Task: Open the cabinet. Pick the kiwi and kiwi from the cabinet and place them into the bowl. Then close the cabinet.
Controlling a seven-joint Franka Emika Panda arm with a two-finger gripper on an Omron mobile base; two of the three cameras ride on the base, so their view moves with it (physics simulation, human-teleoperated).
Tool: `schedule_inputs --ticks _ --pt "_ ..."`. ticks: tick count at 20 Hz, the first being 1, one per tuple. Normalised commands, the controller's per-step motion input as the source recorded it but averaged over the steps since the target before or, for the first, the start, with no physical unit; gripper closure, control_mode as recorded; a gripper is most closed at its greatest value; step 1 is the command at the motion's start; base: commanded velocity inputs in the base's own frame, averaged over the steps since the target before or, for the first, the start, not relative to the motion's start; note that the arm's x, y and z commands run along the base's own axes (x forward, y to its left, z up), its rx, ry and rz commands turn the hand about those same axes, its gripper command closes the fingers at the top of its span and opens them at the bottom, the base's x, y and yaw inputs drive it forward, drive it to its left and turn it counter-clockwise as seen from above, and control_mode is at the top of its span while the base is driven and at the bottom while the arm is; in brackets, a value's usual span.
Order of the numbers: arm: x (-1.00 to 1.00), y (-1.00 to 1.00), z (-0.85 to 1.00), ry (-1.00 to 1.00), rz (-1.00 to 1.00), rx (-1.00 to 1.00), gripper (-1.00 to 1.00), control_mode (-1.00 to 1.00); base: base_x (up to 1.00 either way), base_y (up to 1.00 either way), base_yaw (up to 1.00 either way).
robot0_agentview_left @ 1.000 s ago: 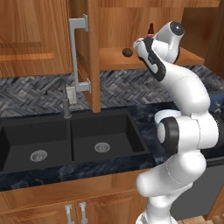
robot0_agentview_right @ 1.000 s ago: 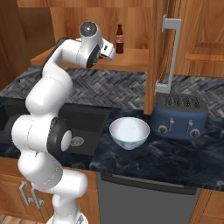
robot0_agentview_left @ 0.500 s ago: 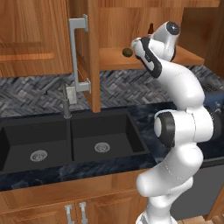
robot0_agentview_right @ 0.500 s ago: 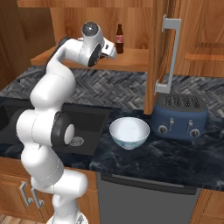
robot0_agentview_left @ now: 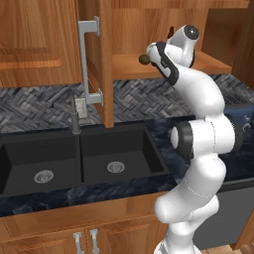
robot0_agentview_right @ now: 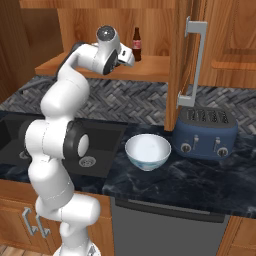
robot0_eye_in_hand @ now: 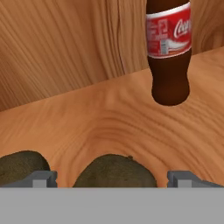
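The cabinet [robot0_agentview_left: 101, 59] stands with both doors swung open, its right door [robot0_agentview_right: 182, 55] showing in the right base view. In the hand view two kiwis lie on its shelf [robot0_eye_in_hand: 109, 118]. One kiwi [robot0_eye_in_hand: 114, 171] sits between my open gripper's [robot0_eye_in_hand: 113, 179] finger tips, untouched. The other kiwi [robot0_eye_in_hand: 19, 166] lies just outside the left fingertip [robot0_eye_in_hand: 43, 178]. From the left base view a kiwi [robot0_agentview_left: 144, 59] shows right at the gripper [robot0_agentview_left: 150, 53]. The bowl [robot0_agentview_right: 147, 150] rests on the counter below, holding nothing.
A cola bottle [robot0_eye_in_hand: 168, 48] stands upright on the shelf beyond the kiwis, a little to the right. A blue toaster [robot0_agentview_right: 206, 132] sits under the right door beside the bowl. The black sink [robot0_agentview_left: 74, 158] and faucet [robot0_agentview_left: 74, 116] lie below the left door.
The hand has edged a little deeper into the cabinet toward the kiwis. The jaws stayed open; the kiwis, bottle and bowl have not moved.
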Motion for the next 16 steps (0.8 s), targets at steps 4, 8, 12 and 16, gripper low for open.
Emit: schedule_inputs --ticks 4,8,12,16 --pt "0.15 0.00 -0.31 0.01 0.00 0.00 1.00 -1.00 0.00 0.00 0.00" --pt "0.05 0.00 -0.21 0.00 0.00 0.00 1.00 -1.00 0.00 0.00 0.00" --pt "0.01 0.00 0.00 0.00 0.00 0.00 1.00 -1.00 0.00 0.00 0.00" --pt "-0.20 0.00 0.00 0.00 0.00 0.00 1.00 -1.00 0.00 0.00 0.00"
